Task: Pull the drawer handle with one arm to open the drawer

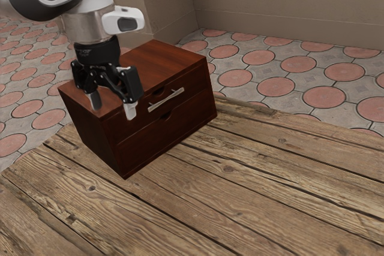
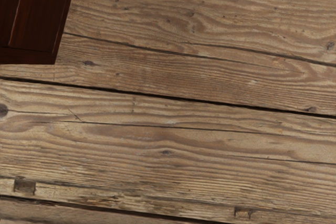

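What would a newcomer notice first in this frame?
A dark wooden cabinet stands on a rough plank table, with a silver handle across its front. The black gripper hangs open at the cabinet's near corner, to the exterior view's left of the handle and clear of it. Behind lies a floor of round red tiles.

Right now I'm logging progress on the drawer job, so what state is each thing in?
Claw: open, holding nothing, just short of the handle toward the exterior view's left.
Handle: untouched, no finger on it.
Top drawer: shut, front flush with the cabinet.
Lower drawer: shut.
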Motion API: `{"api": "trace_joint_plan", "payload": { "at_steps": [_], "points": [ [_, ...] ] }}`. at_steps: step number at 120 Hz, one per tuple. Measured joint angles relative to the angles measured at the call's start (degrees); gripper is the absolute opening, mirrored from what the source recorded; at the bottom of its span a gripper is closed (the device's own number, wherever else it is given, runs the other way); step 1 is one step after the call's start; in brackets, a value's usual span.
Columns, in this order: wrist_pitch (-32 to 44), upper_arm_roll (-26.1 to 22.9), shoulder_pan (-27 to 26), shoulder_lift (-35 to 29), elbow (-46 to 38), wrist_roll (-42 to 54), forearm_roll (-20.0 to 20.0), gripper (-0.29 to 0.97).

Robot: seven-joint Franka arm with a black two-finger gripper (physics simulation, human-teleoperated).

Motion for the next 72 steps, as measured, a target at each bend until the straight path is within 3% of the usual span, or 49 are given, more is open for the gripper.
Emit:
{"api": "trace_joint_plan", "payload": {
  "at_steps": [25,62,72],
  "points": [
    [5.7,0.0,1.7,0.0,0.0,-0.9,0.0,0.68],
    [8.3,-0.1,1.1,0.0,0.2,-1.7,0.1,0.68],
    [7.2,-0.3,0.6,-0.4,5.8,-1.9,0.3,0.68]
  ]
}}
